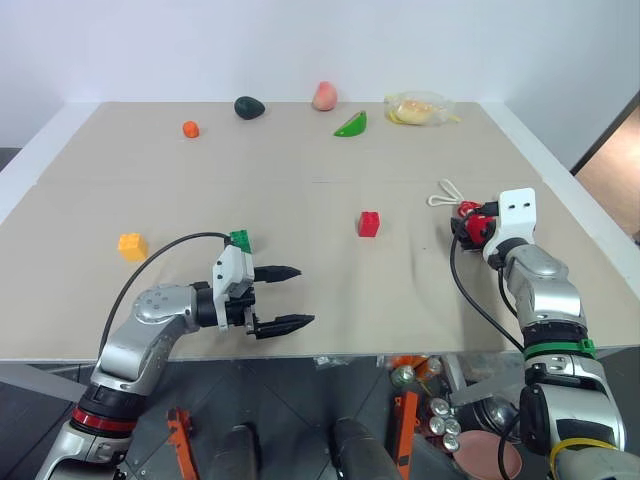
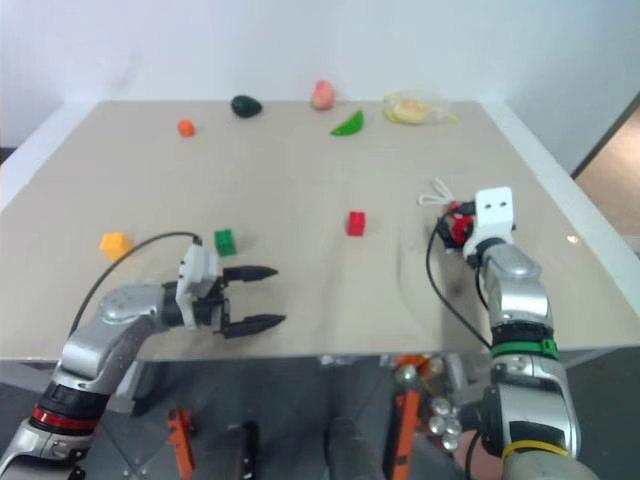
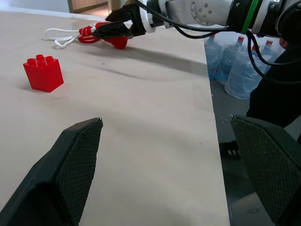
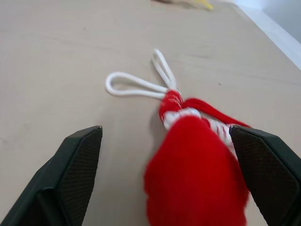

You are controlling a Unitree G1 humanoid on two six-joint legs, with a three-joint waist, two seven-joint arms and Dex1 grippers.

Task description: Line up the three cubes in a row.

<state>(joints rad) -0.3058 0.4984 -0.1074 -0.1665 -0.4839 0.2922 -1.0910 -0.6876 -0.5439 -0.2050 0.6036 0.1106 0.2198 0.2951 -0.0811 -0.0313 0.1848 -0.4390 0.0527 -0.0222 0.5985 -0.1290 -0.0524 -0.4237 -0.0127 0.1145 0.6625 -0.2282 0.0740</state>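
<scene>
Three studded cubes lie apart on the tan table. The yellow-orange cube (image 1: 132, 245) is at the left and the green cube (image 1: 241, 240) sits just behind my left wrist. The red cube (image 1: 369, 224) is near the middle. My left gripper (image 1: 305, 296) hovers open and empty near the front edge, pointing right toward the red cube (image 3: 43, 73). My right gripper (image 1: 468, 227) is open at the right. A red pouch (image 4: 197, 155) with a white cord (image 4: 141, 84) lies between its fingers.
Along the far edge lie a small orange lump (image 1: 190, 129), a dark green fruit (image 1: 249, 107), a pink fruit (image 1: 324, 96), a green pepper (image 1: 351, 125) and a clear bag of yellow food (image 1: 420, 108). Water bottles (image 3: 237, 61) stand on the floor beyond the table's front edge.
</scene>
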